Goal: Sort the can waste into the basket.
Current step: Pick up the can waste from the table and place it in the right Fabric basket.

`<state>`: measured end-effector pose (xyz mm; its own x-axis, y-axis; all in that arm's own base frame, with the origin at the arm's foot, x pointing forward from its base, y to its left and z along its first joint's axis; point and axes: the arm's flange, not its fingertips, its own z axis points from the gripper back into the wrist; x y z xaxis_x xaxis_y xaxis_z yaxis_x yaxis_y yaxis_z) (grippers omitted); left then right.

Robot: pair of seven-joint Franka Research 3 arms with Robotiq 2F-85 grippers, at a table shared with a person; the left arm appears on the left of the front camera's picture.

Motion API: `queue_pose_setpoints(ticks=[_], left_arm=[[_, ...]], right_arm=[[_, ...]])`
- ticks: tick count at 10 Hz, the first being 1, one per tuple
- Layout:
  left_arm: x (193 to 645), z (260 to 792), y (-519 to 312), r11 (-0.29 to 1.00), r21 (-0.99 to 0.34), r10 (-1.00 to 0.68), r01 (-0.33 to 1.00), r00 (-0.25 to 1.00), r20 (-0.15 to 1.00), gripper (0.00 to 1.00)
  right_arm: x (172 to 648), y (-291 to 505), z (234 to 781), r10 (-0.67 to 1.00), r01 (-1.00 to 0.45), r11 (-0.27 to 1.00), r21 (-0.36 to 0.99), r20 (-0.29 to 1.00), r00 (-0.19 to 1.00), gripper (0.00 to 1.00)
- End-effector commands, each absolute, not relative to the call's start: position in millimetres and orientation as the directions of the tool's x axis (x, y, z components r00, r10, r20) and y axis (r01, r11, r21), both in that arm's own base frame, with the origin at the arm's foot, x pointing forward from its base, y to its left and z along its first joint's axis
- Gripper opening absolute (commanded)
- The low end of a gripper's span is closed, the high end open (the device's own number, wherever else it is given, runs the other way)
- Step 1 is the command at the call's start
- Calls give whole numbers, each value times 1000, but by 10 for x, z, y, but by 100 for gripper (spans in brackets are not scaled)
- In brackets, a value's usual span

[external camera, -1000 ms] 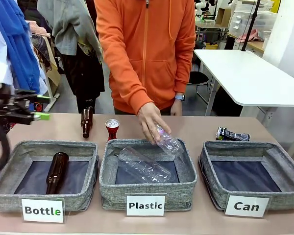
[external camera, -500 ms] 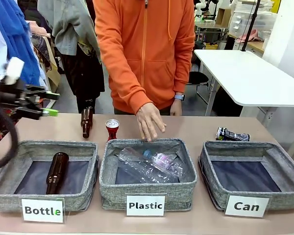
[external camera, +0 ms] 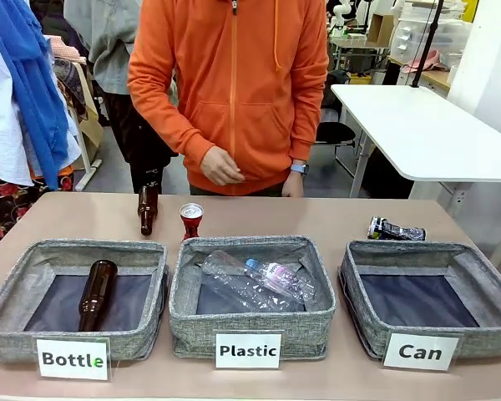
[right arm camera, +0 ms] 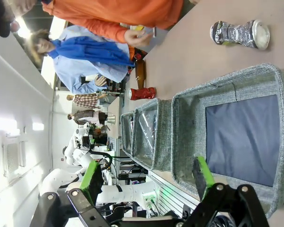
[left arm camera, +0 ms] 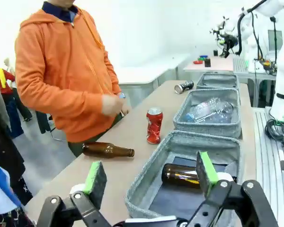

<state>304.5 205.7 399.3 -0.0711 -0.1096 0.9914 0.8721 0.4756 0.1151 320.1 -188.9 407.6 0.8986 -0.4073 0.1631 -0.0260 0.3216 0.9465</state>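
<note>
a: what are the jaws up to, holding anything?

b: nope. in the left wrist view the left jaws are spread wide, green pads (left arm camera: 95, 176) well apart, nothing between them and touching nothing. the bottle basket (left arm camera: 142, 198) sits just beyond them with a brown bottle (left arm camera: 180, 174) lying in it.

a: and the other side?

b: same deal. the right jaws are wide open too, pads (right arm camera: 202, 176) gripping nothing, with the can basket (right arm camera: 189, 142) right in front of them.

a: so where are the cans?

b: both out on the surface (external camera: 317, 217), at the far side. the red can (external camera: 191, 220) stands upright behind the plastic basket (external camera: 309, 326), near a second brown bottle (external camera: 147, 208) lying on its side. the crushed dark can (external camera: 396, 230) lies on its side just behind the far rim of the can basket.

a: and the person?

b: orange hoodie (external camera: 234, 92), standing at the far edge, one hand (external camera: 221, 165) held up by the waist, well apart from the cans.
</note>
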Motion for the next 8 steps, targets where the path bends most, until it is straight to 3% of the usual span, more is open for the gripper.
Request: queue_pose_setpoints(ticks=[1,3,8], left_arm=[[3201,3948,1870,458,145,-115,877,-103,988,100],[3635,4063,1423,511,157,-188,845,-69,980,100],[4890,4040,-200,260,185,-442,948,-54,896,100]], right_arm=[[3219,-1888,4083,-414,-55,310,949,187,891,100],[3219,-1888,4083,-414,-55,310,949,187,891,100],[3219,-1888,4083,-414,-55,310,949,187,891,100]])
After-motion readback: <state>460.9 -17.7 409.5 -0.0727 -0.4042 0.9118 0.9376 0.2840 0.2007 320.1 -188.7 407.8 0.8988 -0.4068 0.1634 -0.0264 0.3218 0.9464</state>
